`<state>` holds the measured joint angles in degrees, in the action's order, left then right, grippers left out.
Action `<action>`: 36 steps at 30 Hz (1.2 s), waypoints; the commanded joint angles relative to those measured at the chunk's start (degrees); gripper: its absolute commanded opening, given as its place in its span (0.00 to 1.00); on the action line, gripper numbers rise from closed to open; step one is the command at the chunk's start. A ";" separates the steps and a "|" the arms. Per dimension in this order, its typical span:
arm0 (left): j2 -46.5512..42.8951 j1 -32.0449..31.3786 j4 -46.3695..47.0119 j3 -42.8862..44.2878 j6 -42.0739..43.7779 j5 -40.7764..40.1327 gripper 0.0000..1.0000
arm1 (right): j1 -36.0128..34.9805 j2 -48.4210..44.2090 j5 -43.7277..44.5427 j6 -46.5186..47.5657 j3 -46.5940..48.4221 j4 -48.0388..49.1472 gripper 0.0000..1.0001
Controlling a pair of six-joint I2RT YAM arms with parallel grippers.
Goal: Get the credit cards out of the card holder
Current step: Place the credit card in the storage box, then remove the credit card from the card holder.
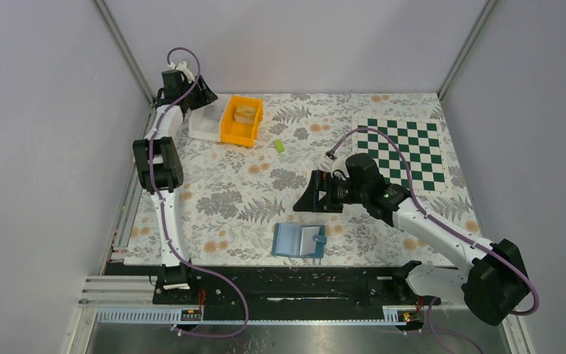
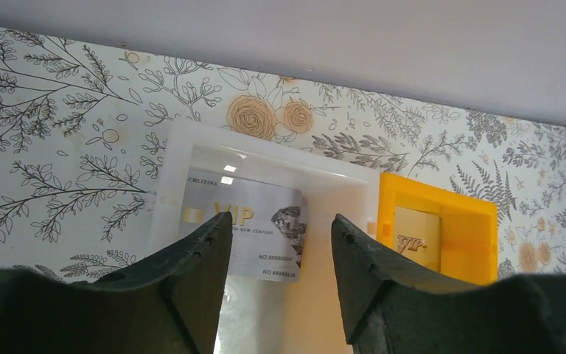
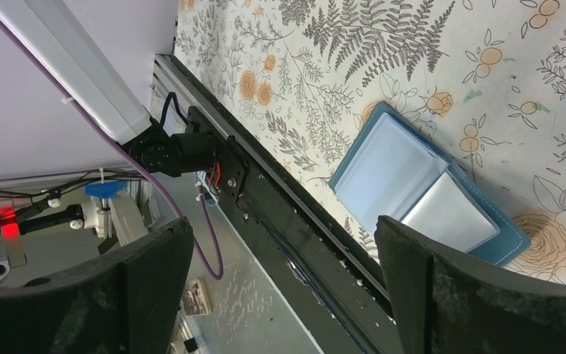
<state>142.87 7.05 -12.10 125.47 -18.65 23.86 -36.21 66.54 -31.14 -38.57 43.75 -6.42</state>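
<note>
Overhead, a table (image 1: 221, 199) with a floral-print top sits between grey walls. The left arm (image 1: 163, 177) stretches to the far left corner, where the left gripper (image 1: 200, 99) hangs over a white bin (image 1: 205, 131). Touching that bin on its right is a yellow bin (image 1: 237, 139) with a gold card (image 1: 245, 114) inside. A small lime-green block (image 1: 278, 146) lies near the yellow bin's right side, and a green-and-white chessboard (image 1: 405, 151) covers the far right. The right gripper (image 1: 313, 195) hovers over the middle of the table, pointing left. Close to the front edge lies the blue card holder (image 1: 295, 240), opened flat. Its small teal-green clasp strap is at its right edge.

Left wrist view: the left gripper (image 2: 280, 221) has its two dark fingers parted with nothing between them, directly above the white bin (image 2: 191, 140). A silver card (image 2: 258, 214) printed "VIP" lies inside that bin, slightly askew. In the yellow bin (image 2: 472, 236) just beside it, the gold card (image 2: 418, 236) shows the same lettering.

Right wrist view: the right gripper (image 3: 284, 228) is spread wide and holds nothing. Beyond its fingers the card holder (image 3: 413, 177) lies open on the floral surface, its clear sleeves facing up, just beside the black rail (image 3: 265, 199) along the table's near edge. Whether any card sits in those sleeves cannot be told from here.
</note>
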 commanded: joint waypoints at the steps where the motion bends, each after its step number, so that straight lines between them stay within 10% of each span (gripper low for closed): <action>1: -7.21 0.17 3.41 0.94 -0.96 -2.54 0.53 | 0.48 0.99 -0.29 -0.99 3.49 -2.81 0.99; 10: -17.04 -0.14 -4.88 -2.32 -5.74 0.24 0.55 | 0.45 -0.57 6.91 1.42 4.85 -9.39 0.99; 19: -44.64 -6.60 -0.30 -34.98 -15.34 5.65 0.53 | 0.35 -4.74 10.43 -4.41 2.57 -7.99 0.81; 29: -68.47 -27.51 -4.31 -60.80 -12.69 3.37 0.53 | -4.93 -7.10 20.86 -11.83 -3.46 -6.13 0.71; 36: -83.38 -30.52 -15.06 -70.86 -5.06 -5.65 0.80 | -16.47 -0.36 32.19 -15.08 -0.27 -8.27 0.76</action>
<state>67.46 -23.64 -21.54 57.04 -29.52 26.33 -48.05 62.67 -7.99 -50.33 40.53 -14.06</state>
